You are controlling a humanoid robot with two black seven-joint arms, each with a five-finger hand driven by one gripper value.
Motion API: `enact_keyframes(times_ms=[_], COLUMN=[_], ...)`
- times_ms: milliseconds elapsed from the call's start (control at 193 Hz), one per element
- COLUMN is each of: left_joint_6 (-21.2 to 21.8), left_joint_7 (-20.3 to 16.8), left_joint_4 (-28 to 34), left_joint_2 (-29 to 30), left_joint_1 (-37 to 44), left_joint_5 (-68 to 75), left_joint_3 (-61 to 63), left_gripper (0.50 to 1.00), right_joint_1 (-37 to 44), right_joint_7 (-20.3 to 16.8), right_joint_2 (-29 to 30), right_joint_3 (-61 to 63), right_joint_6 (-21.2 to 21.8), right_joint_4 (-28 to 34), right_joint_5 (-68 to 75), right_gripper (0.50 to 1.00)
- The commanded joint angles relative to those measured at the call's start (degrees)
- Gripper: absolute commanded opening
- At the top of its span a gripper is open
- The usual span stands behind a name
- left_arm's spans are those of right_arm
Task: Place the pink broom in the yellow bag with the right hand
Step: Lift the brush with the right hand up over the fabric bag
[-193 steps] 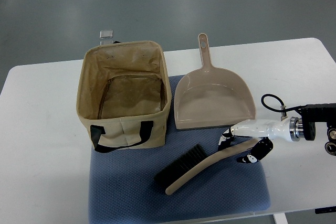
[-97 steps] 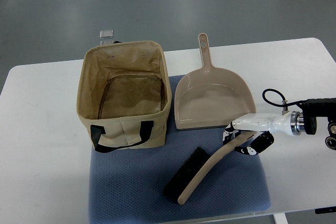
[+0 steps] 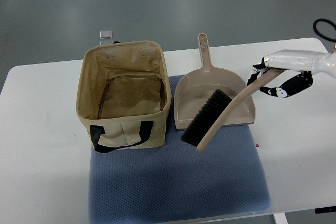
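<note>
My right hand comes in from the right edge and is shut on the handle end of the pink broom. The broom hangs tilted in the air, its black bristles low over the front of the pink dustpan. The open yellow-tan fabric bag with black handles stands to the left of the broom, its mouth facing up and empty inside.
A blue mat lies on the white table under the bag and dustpan. A small grey clip sits at the table's far edge behind the bag. The table ends close behind the bag and at the right.
My right hand has lifted the broom off the blue mat and carried it up and away, from the mat's front to above the dustpan. The bag and dustpan have not moved.
</note>
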Motion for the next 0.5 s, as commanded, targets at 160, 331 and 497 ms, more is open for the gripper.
enact_keyframes(times_ms=[160,331,497], left_joint_6=[-0.17,-0.17,-0.26], left_joint_7=[0.09,0.09,0.09], left_joint_4=[-0.56,-0.65,-0.56], left_joint_2=[0.0,0.0,0.0], left_joint_1=[-0.09,-0.09,-0.09], left_joint_5=[0.13,0.22,0.13], left_joint_3=[0.06,0.15,0.06], left_gripper=[1.0,1.0,1.0], right_joint_1=[1.99,4.11,6.3], right_joint_7=[-2.68,-7.78,-9.98], right_joint_2=[-2.25,4.61,17.61], right_joint_3=[17.21,19.23,18.53], right_joint_6=[10.3,9.95,10.04], right_joint_4=[-0.56,-2.76,-12.42], right_joint_5=[7.05,7.49,6.43], right_gripper=[0.5,0.5,0.5])
